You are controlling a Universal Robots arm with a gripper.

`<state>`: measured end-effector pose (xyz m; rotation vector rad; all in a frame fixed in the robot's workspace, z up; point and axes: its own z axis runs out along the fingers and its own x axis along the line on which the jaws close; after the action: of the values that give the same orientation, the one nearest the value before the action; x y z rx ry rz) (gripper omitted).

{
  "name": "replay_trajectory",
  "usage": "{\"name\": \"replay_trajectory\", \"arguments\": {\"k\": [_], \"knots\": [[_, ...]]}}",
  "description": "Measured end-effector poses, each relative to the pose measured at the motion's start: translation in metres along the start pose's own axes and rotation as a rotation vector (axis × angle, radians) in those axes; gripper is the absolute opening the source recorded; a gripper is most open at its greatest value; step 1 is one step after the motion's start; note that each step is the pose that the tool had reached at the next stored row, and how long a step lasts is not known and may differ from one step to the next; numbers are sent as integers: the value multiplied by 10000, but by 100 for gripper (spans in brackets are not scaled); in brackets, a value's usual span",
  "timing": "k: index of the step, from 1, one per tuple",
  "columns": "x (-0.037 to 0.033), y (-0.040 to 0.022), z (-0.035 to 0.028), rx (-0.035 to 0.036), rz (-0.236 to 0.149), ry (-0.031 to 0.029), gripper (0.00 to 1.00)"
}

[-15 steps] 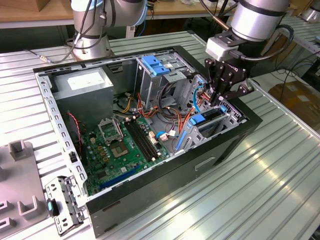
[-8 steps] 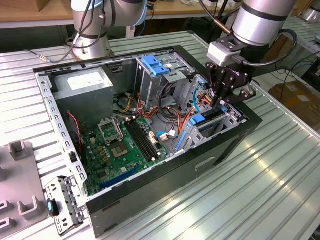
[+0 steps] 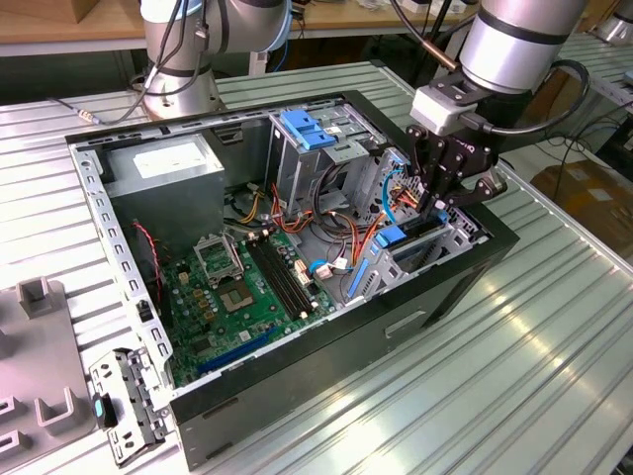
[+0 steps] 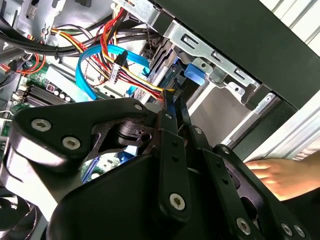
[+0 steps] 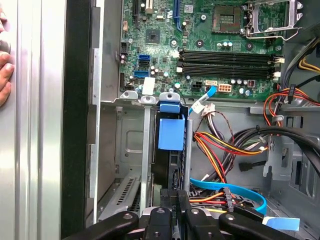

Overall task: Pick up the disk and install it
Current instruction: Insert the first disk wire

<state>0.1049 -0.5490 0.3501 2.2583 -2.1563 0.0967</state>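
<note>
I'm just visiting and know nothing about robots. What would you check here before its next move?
1. Disk standing in its bay slot: ok.
2. Disk pushed fully home: cannot tell.
3. Gripper lined up at the disk's end: ok.
4. Cables clear of the gripper: not ok, they run close beside it.
5. Person's hand well away: not ok, it lies just outside the case.

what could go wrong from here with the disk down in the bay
1. The disk stands on edge in the drive bay; if tilted, its blue rail could bind on the bay's metal guides.
2. Red, yellow and blue cables run close beside the end effector and could snag.
3. A person's hand rests near the case, within the arm's working area.
</note>
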Motion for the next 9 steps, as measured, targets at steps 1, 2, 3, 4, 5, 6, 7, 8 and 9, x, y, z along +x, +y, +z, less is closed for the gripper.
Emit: {"name": "replay_trajectory", "arguments": {"k": [1,2,3,4,5,6,7,8,9], "knots": [[0,0,0,0,1,0,17],[0,0,0,0,0,0,17],[0,0,1,0,0,-1,17],[0,0,0,0,0,0,17],[0,0,1,0,0,-1,17],[0,0,1,0,0,0,17],[-2,0,3,0,5,-3,17],[-9,0,3,-1,21,-2,17],[-17,-1,2,-2,42,0,17]]}}
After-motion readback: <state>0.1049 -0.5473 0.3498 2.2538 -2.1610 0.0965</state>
